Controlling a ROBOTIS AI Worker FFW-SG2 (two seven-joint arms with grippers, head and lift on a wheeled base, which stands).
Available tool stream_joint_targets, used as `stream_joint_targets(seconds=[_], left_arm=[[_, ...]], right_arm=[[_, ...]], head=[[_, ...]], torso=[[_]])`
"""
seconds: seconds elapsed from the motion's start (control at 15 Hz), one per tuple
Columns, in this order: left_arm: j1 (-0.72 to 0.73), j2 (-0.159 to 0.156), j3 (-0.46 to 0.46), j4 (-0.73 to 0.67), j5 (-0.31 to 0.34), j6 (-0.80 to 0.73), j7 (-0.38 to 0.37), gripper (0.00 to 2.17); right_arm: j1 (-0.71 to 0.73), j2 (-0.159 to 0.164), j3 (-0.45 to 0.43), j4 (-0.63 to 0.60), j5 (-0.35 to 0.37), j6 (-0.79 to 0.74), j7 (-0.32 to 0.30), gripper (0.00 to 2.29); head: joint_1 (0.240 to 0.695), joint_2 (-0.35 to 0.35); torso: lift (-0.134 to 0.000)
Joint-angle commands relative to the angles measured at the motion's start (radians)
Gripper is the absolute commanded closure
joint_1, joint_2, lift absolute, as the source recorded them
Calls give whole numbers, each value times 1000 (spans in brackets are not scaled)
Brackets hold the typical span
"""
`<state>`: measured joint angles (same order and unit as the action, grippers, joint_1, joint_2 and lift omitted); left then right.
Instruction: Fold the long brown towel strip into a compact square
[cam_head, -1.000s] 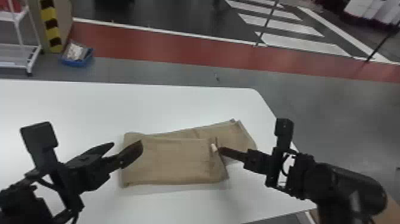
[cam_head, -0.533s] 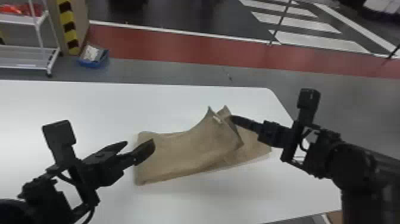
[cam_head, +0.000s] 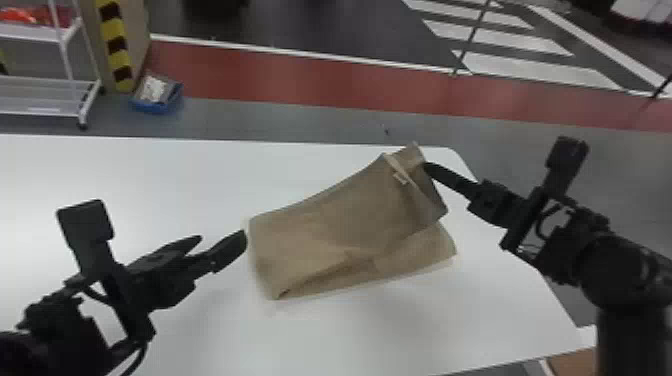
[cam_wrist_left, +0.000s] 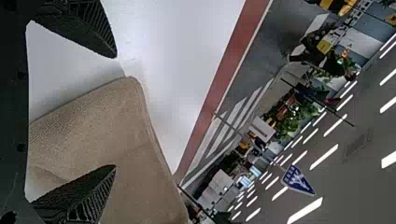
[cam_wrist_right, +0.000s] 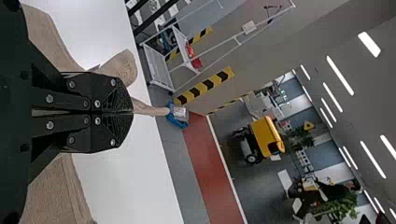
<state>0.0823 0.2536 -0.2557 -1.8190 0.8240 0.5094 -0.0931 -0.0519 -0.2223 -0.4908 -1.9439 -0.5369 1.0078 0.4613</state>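
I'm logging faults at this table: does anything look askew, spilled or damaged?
The brown towel strip looks askew: its upper layer slants across the lower one, with edges out of line, while the right tool pinches its far right end. That's probably just mid-fold. I see no spill or damage.

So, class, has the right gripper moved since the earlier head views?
Yes. Judged against the table's far right corner, the right gripper has shifted up and rightward in the head view, and now shows closer to that corner.
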Motion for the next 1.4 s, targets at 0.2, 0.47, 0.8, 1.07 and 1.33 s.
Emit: stream_joint_targets(seconds=[0.2,0.47,0.8,1.07,1.33], left_arm=[[-21,-14,-31,26,-9,-1,-4,36],[-24,-11,-33,49,-11,-1,-4,36],[-7,-5,-20,43,-11,-1,-5,36],[-10,-11,-31,47,-19,-1,-4,36],[-10,-8,-30,50,-28,-1,-4,36]], right_arm=[[55,-22,-58,51,-21,-70,5,1116],[7,-51,1,207,25,-195,23,1116],[21,-40,17,306,77,-291,17,1109],[10,-37,17,350,184,-312,3,36],[81,-31,-5,336,135,-545,19,63]], head=[[695,-347],[695,-350],[695,-350],[695,-350],[695,-350]], torso=[[-120],[-120],[-120],[-120],[-120]])
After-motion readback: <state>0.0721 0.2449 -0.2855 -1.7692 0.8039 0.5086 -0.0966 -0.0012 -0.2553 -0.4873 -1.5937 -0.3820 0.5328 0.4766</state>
